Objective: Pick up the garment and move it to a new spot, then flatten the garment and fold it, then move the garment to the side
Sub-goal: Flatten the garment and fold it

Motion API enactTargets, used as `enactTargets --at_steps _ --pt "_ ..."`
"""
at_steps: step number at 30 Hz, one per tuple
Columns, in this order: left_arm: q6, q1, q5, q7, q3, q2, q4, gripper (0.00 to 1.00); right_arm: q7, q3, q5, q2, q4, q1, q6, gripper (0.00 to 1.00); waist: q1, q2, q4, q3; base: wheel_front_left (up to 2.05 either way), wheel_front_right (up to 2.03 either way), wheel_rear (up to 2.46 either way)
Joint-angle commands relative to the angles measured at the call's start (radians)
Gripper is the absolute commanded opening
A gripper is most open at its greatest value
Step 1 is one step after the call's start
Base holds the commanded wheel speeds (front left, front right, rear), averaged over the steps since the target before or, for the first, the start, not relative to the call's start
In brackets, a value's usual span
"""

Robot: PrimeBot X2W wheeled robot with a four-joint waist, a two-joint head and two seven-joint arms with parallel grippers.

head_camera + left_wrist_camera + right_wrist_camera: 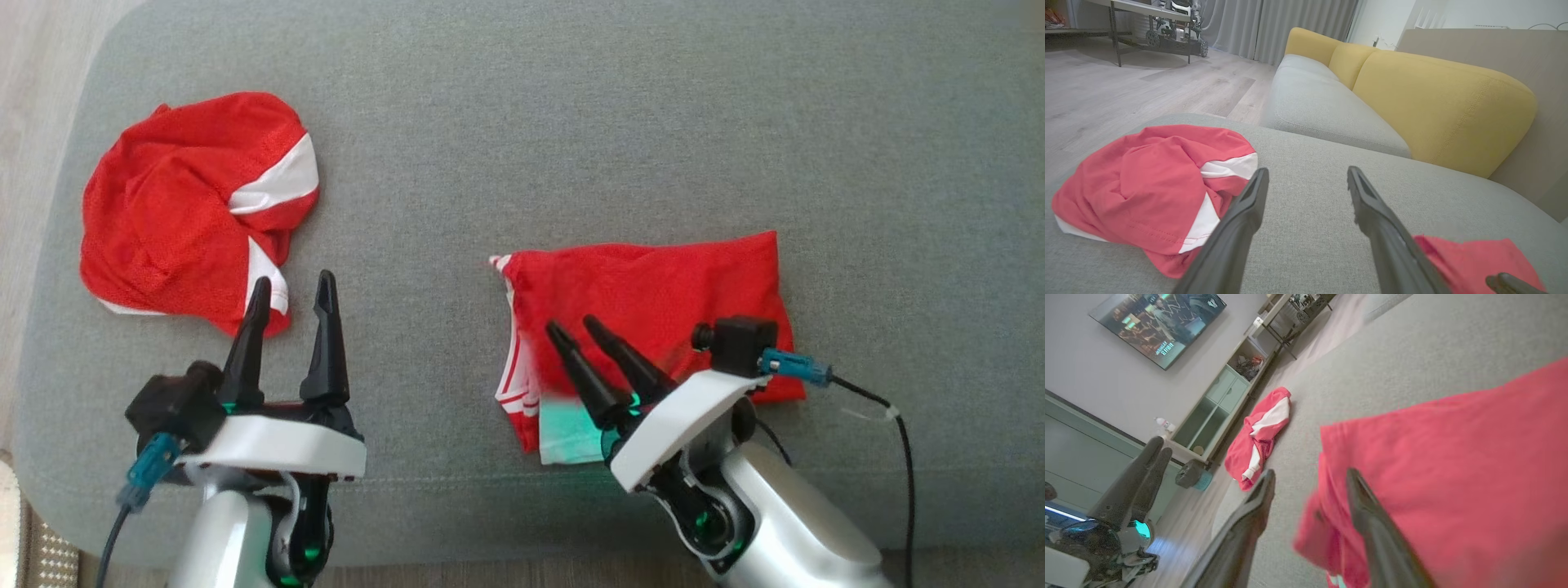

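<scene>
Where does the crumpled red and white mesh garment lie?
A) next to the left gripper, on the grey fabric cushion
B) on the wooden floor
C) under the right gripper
A: the crumpled red and white mesh garment lies on the grey fabric cushion by the left gripper.

The folded garment (pixel 653 302), red mesh with white striped trim along its left edge, lies flat as a rough rectangle on the right half of the grey cushion (pixel 522 122). A crumpled garment (pixel 180 212), red with white panels, sits heaped well apart near the cushion's left edge
</scene>
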Motion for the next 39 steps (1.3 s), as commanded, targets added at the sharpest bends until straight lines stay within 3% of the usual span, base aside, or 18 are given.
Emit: enactTargets --at_steps 1,8,12,16,24,28,39 --pt "0.007 -0.035 -0.005 -0.008 0.031 0.004 -0.028 1.0 -0.021 0.015 0.01 0.013 -0.027 -0.046 0.0 1.0 0.0 0.0 -0.001 0.0 0.0 0.0 0.0" --pt "0.01 -0.031 -0.002 -0.008 0.035 0.004 -0.027 1.0 -0.096 -0.021 0.045 0.013 -0.002 -0.089 0.0 1.0 0.0 0.0 -0.03 -0.007 0.0 0.0 0.0" --pt "0.011 -0.031 0.003 -0.008 0.039 0.004 -0.031 1.0 -0.116 -0.105 -0.095 0.011 0.02 -0.116 0.0 1.0 0.0 0.0 -0.056 -0.013 0.0 0.0 0.0" --pt "0.011 -0.032 0.005 -0.008 0.039 0.004 -0.036 1.0 -0.127 -0.187 -0.269 -0.037 0.009 -0.105 0.0 1.0 0.0 0.0 -0.074 -0.019 0.0 0.0 0.0" --pt "0.013 -0.022 -0.01 -0.008 0.035 0.004 -0.047 1.0 -0.143 -0.316 -0.429 -0.105 -0.115 0.016 0.0 1.0 0.0 0.0 -0.089 -0.026 0.0 0.0 0.0" --pt "0.014 -0.005 -0.02 -0.008 0.032 0.004 -0.05 1.0 -0.15 -0.353 -0.448 -0.091 -0.15 0.065 0.0 1.0 0.0 0.0 -0.096 -0.03 0.0 0.0 0.0" --pt "0.034 0.043 0.016 -0.008 0.007 0.004 -0.106 1.0 -0.16 -0.422 -0.669 -0.055 -0.225 0.174 0.0 1.0 0.0 0.0 -0.093 -0.034 0.0 0.0 0.0"
